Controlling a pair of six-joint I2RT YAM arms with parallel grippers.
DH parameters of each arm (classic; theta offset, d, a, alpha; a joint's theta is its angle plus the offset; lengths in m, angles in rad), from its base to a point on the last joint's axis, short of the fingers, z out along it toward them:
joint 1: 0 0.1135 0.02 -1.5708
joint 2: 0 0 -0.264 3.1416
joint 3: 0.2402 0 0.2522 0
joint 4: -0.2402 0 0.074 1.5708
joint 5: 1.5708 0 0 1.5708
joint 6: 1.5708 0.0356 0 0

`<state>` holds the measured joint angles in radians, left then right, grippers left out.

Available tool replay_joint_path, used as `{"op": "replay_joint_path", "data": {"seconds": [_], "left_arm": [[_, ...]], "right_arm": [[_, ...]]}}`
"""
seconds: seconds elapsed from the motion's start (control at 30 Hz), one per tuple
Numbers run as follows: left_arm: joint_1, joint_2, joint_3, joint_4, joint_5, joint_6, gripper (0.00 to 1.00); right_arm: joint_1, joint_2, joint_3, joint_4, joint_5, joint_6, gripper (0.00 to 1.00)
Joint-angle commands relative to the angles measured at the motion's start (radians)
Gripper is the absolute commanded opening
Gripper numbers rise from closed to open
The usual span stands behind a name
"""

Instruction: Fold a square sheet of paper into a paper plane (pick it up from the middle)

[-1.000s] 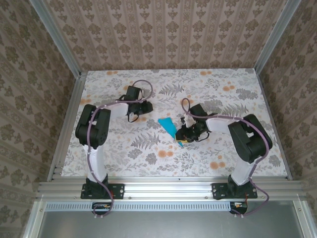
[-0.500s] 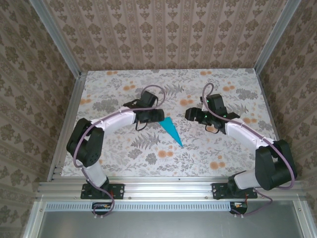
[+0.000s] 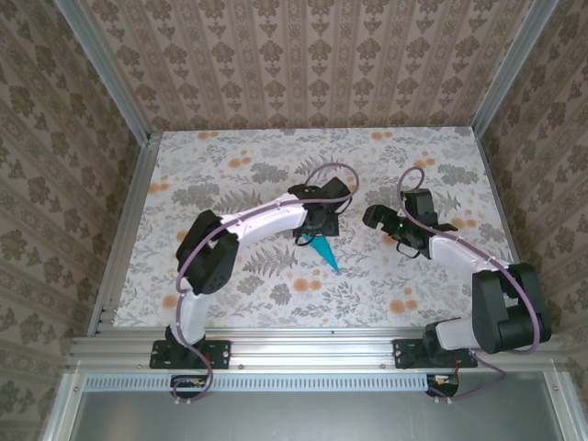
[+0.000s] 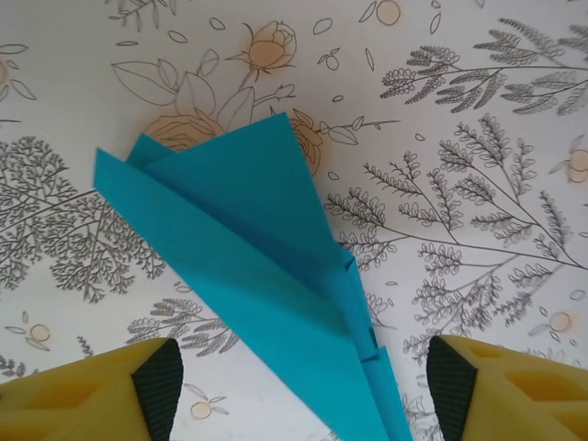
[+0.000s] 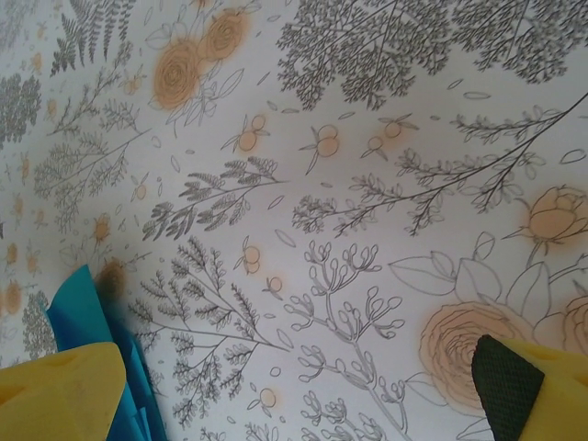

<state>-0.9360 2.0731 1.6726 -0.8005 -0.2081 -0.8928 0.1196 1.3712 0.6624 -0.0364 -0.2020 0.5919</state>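
Plane (image 4: 266, 266) looks folded, flat on worktop (image 4: 478, 110), so task approx. done; L & R jaws both open, empty.

A white cloth (image 3: 230, 175) printed with grey ferns and orange blossoms is covering the table. Beige damask wallpaper is lining the back wall (image 3: 312, 64) at twelve o'clock and the side walls at nine (image 3: 55, 184) and three o'clock (image 3: 551, 165). Aluminium posts (image 3: 103, 69) are rising along the far corners at eleven and one o'clock. A silver rail (image 3: 312, 349) is running along the near edge at six o'clock, with a plain grey panel (image 3: 312, 413) lying below it. Soft, even light is falling across the surface.
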Motion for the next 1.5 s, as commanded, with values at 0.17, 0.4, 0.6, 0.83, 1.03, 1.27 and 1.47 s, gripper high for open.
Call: {"op": "replay_joint_path", "data": {"seconds": [0.17, 0.4, 0.6, 0.83, 1.03, 1.27, 1.47], "left_arm": [[0.002, 0.117, 0.129, -0.156, -0.020, -0.020, 0.60], [0.008, 0.086, 0.119, -0.132, -0.004, -0.017, 0.37], [0.025, 0.024, 0.030, -0.052, 0.051, -0.018, 0.09], [0.051, -0.136, -0.112, 0.152, 0.128, 0.070, 0.05], [0.066, -0.288, -0.292, 0.391, 0.175, 0.142, 0.05], [0.121, -0.342, -0.533, 0.694, 0.294, 0.073, 0.05], [0.168, -0.317, -0.691, 0.927, 0.361, -0.025, 0.05]], "right_arm": [[-0.024, -0.020, -0.021, 0.040, -0.024, 0.004, 1.00], [-0.028, -0.001, -0.007, 0.036, -0.048, 0.008, 1.00], [-0.028, 0.012, 0.009, 0.027, -0.087, 0.016, 0.98], [-0.019, 0.012, 0.022, -0.006, -0.171, 0.032, 0.93], [0.032, 0.012, 0.014, -0.006, -0.144, 0.068, 0.91], [0.102, 0.012, 0.023, 0.004, -0.088, 0.104, 0.87], [0.157, 0.012, 0.037, -0.012, -0.064, 0.122, 0.73]]}}
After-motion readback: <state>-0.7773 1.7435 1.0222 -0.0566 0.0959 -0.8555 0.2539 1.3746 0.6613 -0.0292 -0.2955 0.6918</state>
